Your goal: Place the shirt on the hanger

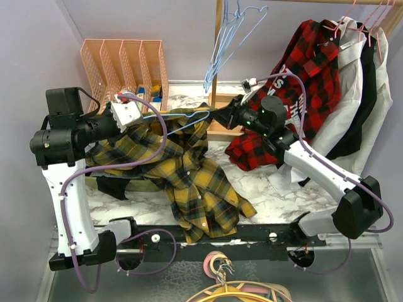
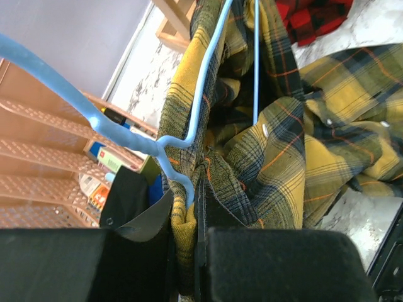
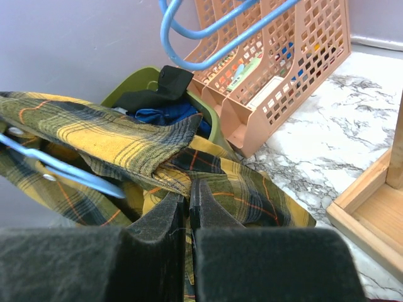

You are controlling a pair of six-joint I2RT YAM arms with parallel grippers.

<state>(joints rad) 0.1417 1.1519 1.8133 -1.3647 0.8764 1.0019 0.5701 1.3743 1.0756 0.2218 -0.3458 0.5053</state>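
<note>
The shirt (image 1: 189, 173) lies bunched in the middle of the top view. Its upper part is lifted between the two arms and its lower part spreads down over the table edge. The hanger (image 2: 203, 82) is a thin blue wire that runs across the upper part of the cloth, partly inside it.

The left gripper (image 1: 129, 114), at the left of the top view, has its jaws almost together with yellow cloth pinched between them. The twisted neck of the hanger ends right at this gap, but I cannot tell if the wire is clamped too. The right gripper (image 1: 217, 117), in the centre right, is fully closed on a fold of the shirt, near a dark hem edge.

I judge the step to be drawing the shoulder of the shirt over one arm of the hanger. To do it well, the left side should hold the hanger steady and level, while the right side pulls the cloth outward along the wire and then a little down, so that the wire end slides inside the shoulder and not into the button opening. A slow pull is better, since the thin wire can twist or slip. The pull should stay away from the red shirt (image 1: 308, 69) at the right.
</note>
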